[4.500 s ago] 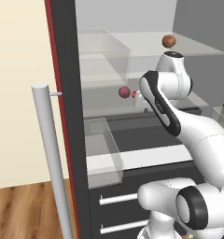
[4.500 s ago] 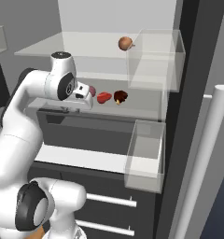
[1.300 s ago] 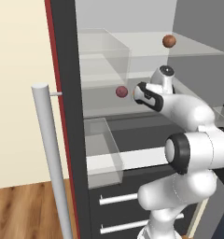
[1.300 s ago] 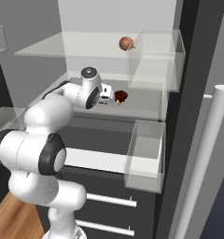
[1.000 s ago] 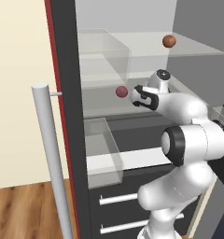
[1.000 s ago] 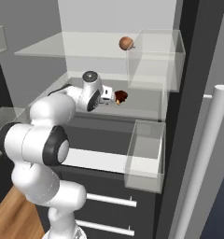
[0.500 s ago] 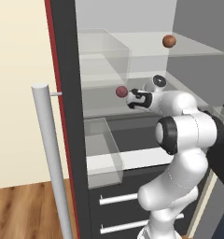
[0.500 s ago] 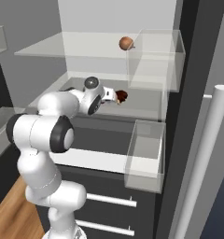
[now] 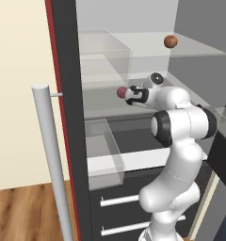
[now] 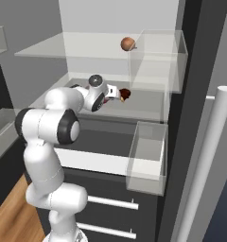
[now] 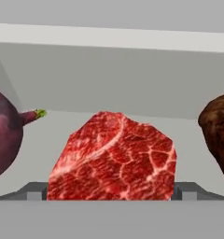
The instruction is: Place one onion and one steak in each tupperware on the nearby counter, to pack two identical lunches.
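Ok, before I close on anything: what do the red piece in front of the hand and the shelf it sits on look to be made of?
The red steak looks like raw meat: bright red with pale marbled veins, matte, no gloss. The shelf under it looks like clear glass or plastic: see-through with a pale edge, like the bins beside it; which of the two I cannot tell.

- No text, labels, brands, numbers or signs that I can read anywhere here.
- Shelves and food carry no markings; my arm has a small pale logo near the wrist, too small to read.
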You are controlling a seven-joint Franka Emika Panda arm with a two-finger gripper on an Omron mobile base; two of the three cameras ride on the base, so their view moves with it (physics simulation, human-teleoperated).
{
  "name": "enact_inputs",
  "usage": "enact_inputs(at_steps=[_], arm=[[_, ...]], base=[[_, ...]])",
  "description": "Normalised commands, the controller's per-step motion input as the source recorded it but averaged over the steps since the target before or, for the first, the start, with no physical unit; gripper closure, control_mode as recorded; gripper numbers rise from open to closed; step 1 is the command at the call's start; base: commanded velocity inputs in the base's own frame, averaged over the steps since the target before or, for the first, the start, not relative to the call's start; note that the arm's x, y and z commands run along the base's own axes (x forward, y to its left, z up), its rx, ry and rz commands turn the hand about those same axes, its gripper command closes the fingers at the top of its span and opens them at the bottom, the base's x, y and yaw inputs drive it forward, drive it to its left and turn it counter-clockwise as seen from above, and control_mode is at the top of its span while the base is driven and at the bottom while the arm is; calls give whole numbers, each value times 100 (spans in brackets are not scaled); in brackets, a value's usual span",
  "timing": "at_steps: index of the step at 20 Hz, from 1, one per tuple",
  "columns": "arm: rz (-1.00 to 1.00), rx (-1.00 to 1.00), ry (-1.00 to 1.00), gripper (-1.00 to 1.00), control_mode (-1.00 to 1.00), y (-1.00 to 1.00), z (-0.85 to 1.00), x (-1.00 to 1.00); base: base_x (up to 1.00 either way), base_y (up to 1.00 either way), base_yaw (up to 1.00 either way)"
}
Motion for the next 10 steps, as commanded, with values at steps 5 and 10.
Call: enact_inputs(at_steps=[5, 10], arm=[[-1, 0, 0, 100, -100, 3, -59, -5], [-3, 0, -11, 100, -100, 0, -36, -80]], base=[[0, 0, 0], [0, 0, 0]])
